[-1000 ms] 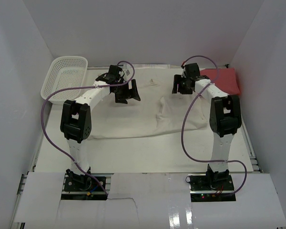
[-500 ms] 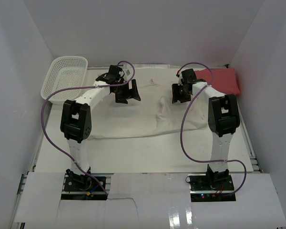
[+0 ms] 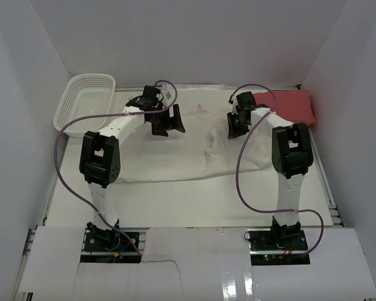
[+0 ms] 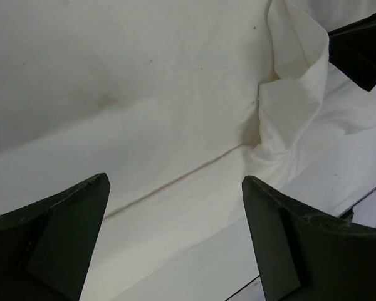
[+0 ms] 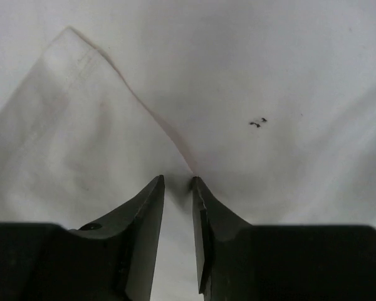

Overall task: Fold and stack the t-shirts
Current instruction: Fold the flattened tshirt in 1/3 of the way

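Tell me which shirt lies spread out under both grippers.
The white shirt, wide and rumpled across the middle. The red shirt is a compact block in the far right corner.

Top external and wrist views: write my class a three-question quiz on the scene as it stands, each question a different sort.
1. True or false: the red t-shirt lies inside the white mesh basket.
2. Left end effector or right end effector: which is wide open? A left, B right, C both.
3. Which garment lies under both end effectors?
Key: 1 false; 2 A; 3 the cream-white t-shirt.
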`<state>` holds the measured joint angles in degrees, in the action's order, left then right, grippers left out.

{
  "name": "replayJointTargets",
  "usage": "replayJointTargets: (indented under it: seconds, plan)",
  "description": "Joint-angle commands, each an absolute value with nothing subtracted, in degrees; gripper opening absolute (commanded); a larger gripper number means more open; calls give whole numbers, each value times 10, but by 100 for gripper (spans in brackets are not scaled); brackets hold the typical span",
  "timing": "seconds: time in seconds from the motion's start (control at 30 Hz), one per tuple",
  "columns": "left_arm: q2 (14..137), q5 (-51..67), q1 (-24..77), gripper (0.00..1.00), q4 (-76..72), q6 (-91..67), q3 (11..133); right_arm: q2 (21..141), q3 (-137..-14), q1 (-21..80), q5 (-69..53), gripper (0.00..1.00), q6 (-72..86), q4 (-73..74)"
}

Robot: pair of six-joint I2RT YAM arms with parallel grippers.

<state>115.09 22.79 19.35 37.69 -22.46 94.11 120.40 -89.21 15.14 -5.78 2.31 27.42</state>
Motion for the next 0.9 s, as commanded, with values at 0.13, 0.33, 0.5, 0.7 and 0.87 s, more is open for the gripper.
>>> replayJointTargets:
  seconds: [0.13, 0.33, 0.5, 0.7, 0.87]
  plan:
    - [1146, 237, 197, 98, 369, -216, 937, 1202, -915, 156, -41, 13, 19, 289]
    - [1145, 238, 198, 98, 370, -215, 934, 1180, -922, 156, -3, 8, 26, 289]
    - [1143, 235, 200, 98, 369, -214, 933, 1149, -903, 149, 80, 8, 44, 288]
    - [1143, 235, 200, 98, 370, -214, 933, 1121, -866, 126, 126, 8, 67, 282]
    - [1143, 235, 201, 98, 370, -214, 933, 1135, -861, 115, 115, 8, 72, 287]
